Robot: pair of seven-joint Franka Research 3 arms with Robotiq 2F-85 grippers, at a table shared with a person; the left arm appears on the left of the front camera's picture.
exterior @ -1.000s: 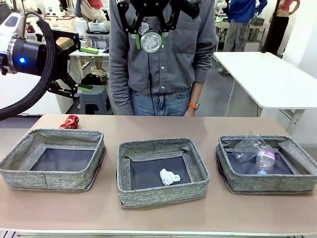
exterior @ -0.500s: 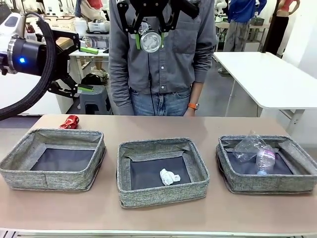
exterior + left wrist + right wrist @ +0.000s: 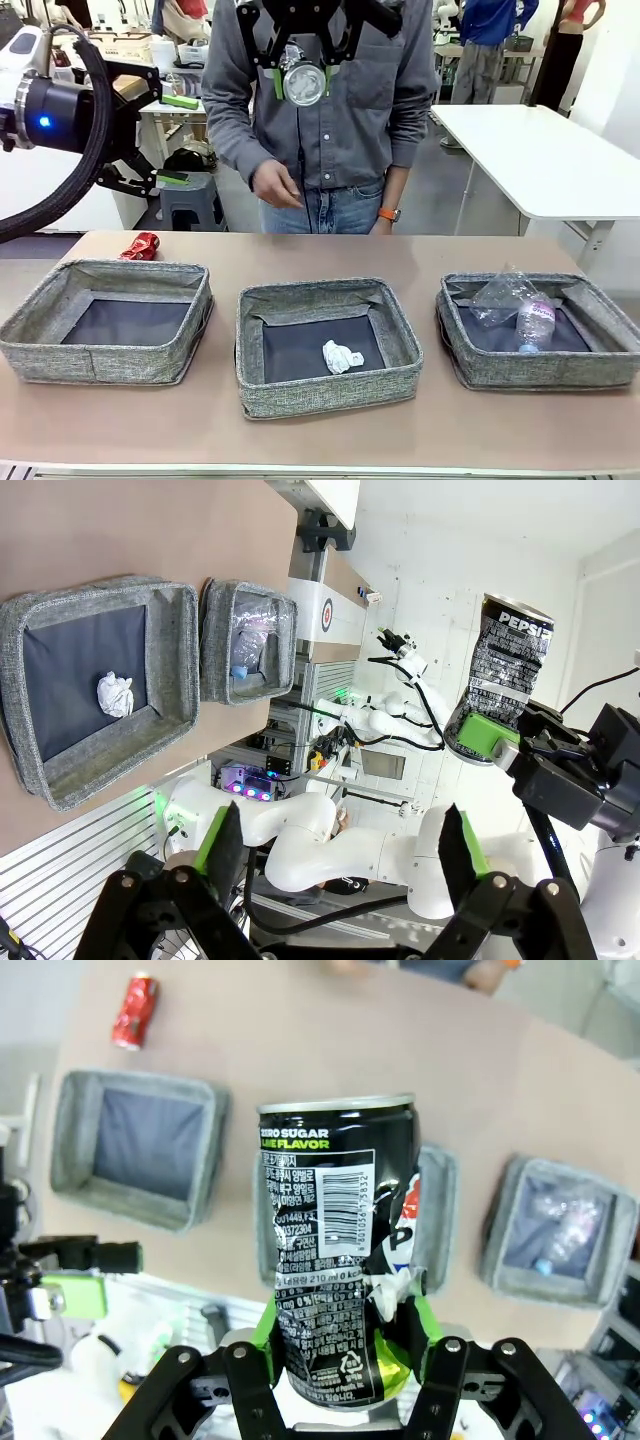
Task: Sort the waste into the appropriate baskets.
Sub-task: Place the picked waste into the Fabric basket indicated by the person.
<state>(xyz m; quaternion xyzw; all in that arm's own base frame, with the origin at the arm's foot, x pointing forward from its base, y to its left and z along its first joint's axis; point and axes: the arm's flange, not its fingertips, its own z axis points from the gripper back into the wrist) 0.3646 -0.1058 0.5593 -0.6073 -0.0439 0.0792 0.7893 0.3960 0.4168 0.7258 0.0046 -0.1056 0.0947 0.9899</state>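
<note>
Nearest me stand three bins in a row. The left bin (image 3: 108, 322) shows only its dark bottom. The middle bin (image 3: 326, 345) holds the tissue (image 3: 340, 356). The right bin (image 3: 537, 330) holds the bottle (image 3: 535, 323) and the clear plastic bag, which lie touching.

Beyond the left bin, on the bare table (image 3: 320, 250) near its far edge, lies the red can (image 3: 142, 245), outside every bin.

My left pincer (image 3: 150, 140) hangs raised at the left side, fingers apart and holding nothing.

My right pincer (image 3: 340, 1360) hangs high over the middle of the table, clamped on the dark can (image 3: 338, 1260) at its lower end. In the right wrist view the can stands upright between the green pads (image 3: 262, 1332), above the middle bin.

At the far side a person stands with one hand (image 3: 277, 185) forward, near the table edge.

Risks, as I judge them:
- The dark can is crushed and gripped at one end only, so it may slip or tilt on a fast move.
- Release from this height over the middle bin mixes metal with tissue; a bounce may carry it off the soft walls.
- The person's hand is close to my descent path, so contact is possible.
</note>
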